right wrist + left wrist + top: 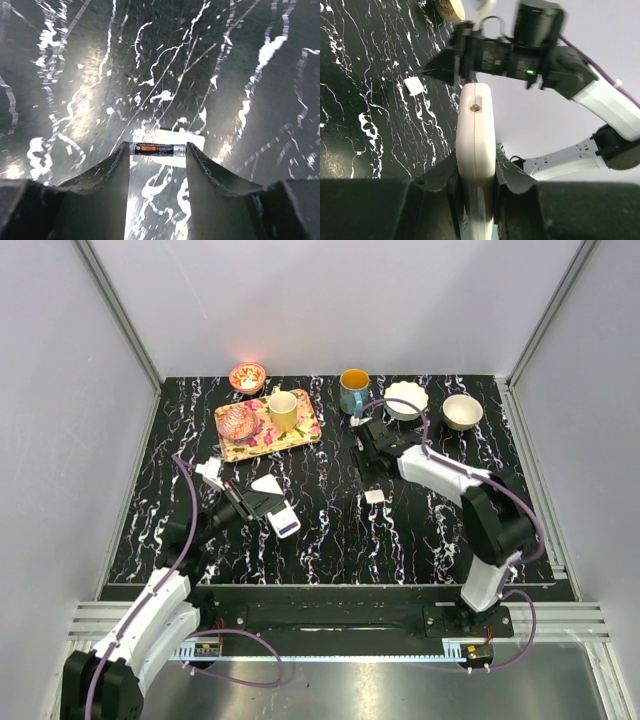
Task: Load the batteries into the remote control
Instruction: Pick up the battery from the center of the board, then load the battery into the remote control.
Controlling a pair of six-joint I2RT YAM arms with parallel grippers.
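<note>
Remote control (475,120) is sitting edge-on, clamped in the left gripper (476,172), over the left side of the black marbled table (330,540). Behind, one floral tray (305,432) is carrying a pink glass bowl (237,422) and a yellow cup (283,410); one small red bowl (247,376) is holding bits too small to name. The right gripper (158,153) is pinching one battery (157,149) end to end, its orange label unreadable. One blue mug (353,390), a white bowl (405,400) and a beige bowl (462,411) are standing behind.
</note>
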